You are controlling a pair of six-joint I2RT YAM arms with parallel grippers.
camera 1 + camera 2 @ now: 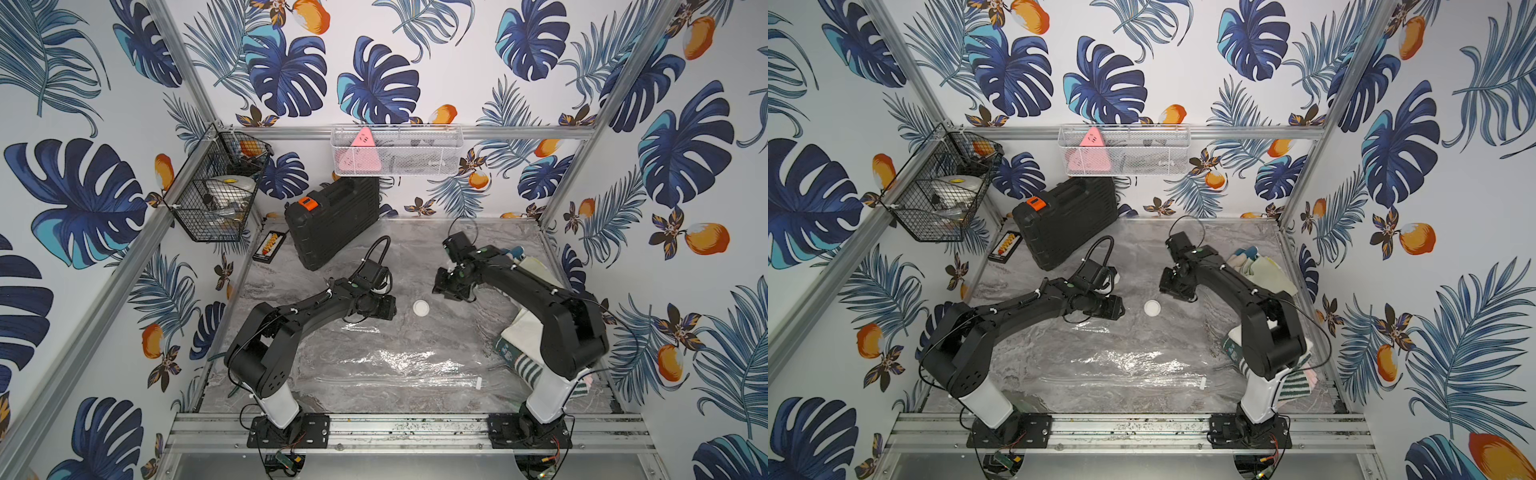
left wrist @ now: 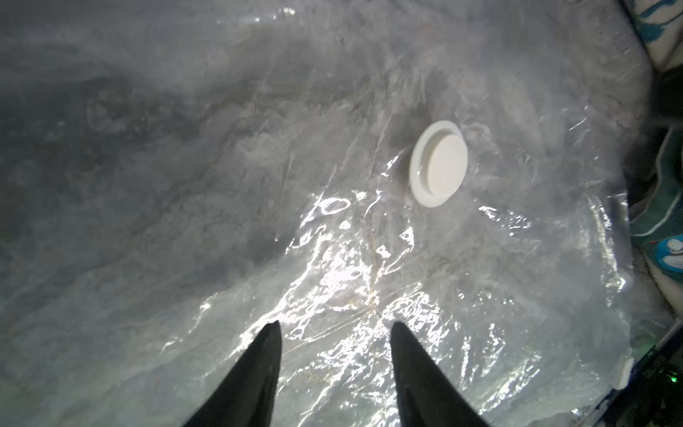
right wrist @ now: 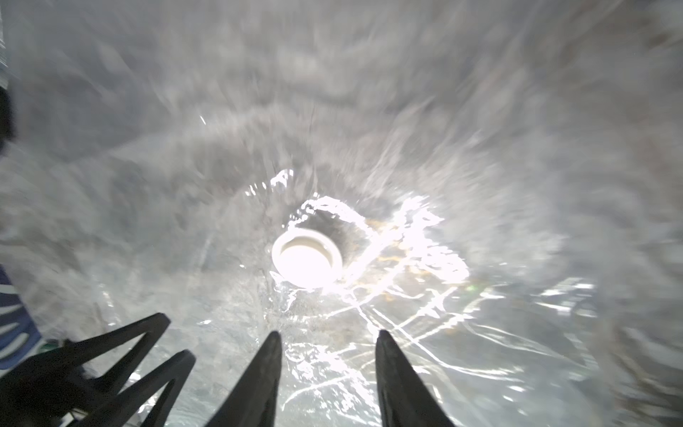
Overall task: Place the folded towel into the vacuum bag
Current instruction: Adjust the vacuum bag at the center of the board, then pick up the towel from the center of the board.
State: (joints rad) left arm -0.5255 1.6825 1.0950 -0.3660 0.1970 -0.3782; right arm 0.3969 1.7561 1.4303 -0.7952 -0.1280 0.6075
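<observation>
The vacuum bag (image 1: 399, 357) (image 1: 1133, 357) lies flat and glossy on the marble table, its round white valve (image 1: 421, 308) (image 2: 438, 162) (image 3: 306, 257) facing up. A zip strip with a white slider (image 1: 478, 383) runs along the bag's front edge. Folded towels (image 1: 524, 330) (image 1: 1296, 384) are stacked at the table's right edge, partly hidden under the right arm. My left gripper (image 1: 390, 309) (image 2: 335, 324) hovers open just left of the valve, with nothing in it. My right gripper (image 1: 444, 291) (image 3: 329, 332) hovers open just behind and right of the valve, also with nothing in it.
A black hard case (image 1: 332, 220) stands at the back left, with a small bead tray (image 1: 270, 246) beside it. A second pile of cloths (image 1: 536, 270) sits at the back right. A black wire basket (image 1: 212, 195) and a white mesh basket (image 1: 397, 151) hang on the walls.
</observation>
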